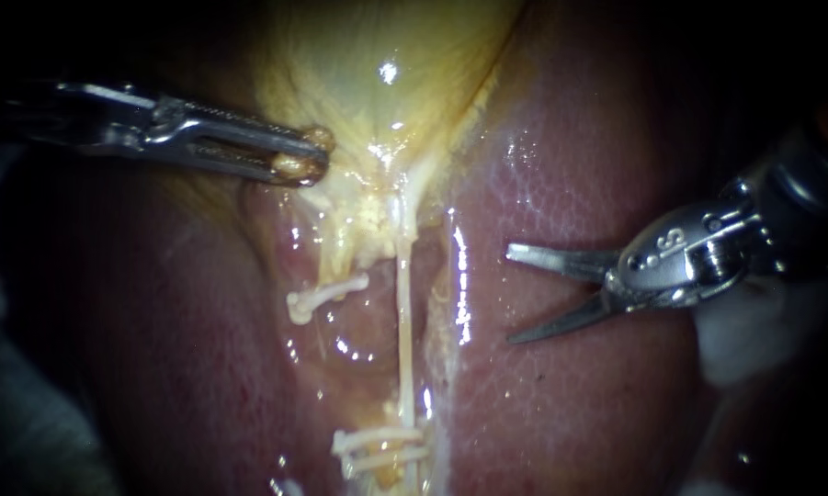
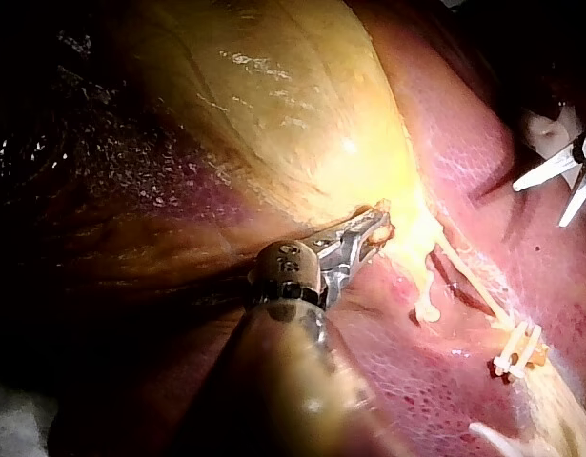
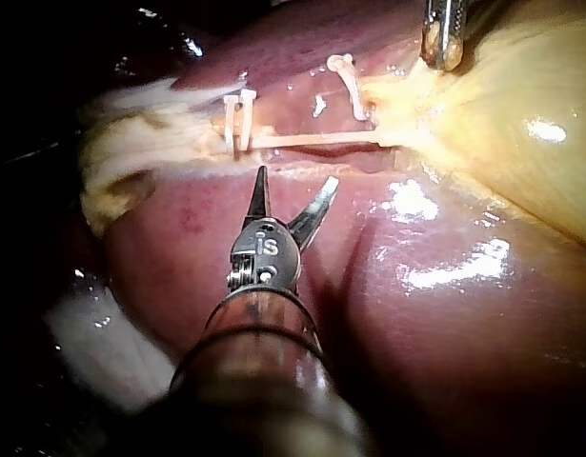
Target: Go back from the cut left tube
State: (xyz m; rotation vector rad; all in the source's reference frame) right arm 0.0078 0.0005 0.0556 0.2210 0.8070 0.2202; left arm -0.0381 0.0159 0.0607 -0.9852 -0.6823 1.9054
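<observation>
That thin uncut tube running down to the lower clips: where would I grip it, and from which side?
Probably the tube at its bare middle stretch, between the gallbladder and the lower clips: it is taut, straight and clip-free there. Come from the endoscope view's right, over the liver, jaws crosswise to it; the clipped stump crowds its other side.

The light comes from the camera's end and pools in the middle: the gallbladder point(image 1: 386, 83) glows bright, with hard white glints on its wet skin and down the liver point(image 1: 561, 184). The edges sink to near black. Metal on the right instrument point(image 1: 515, 294) shines, and broad glare patches sit on the liver in the right wrist view.
</observation>
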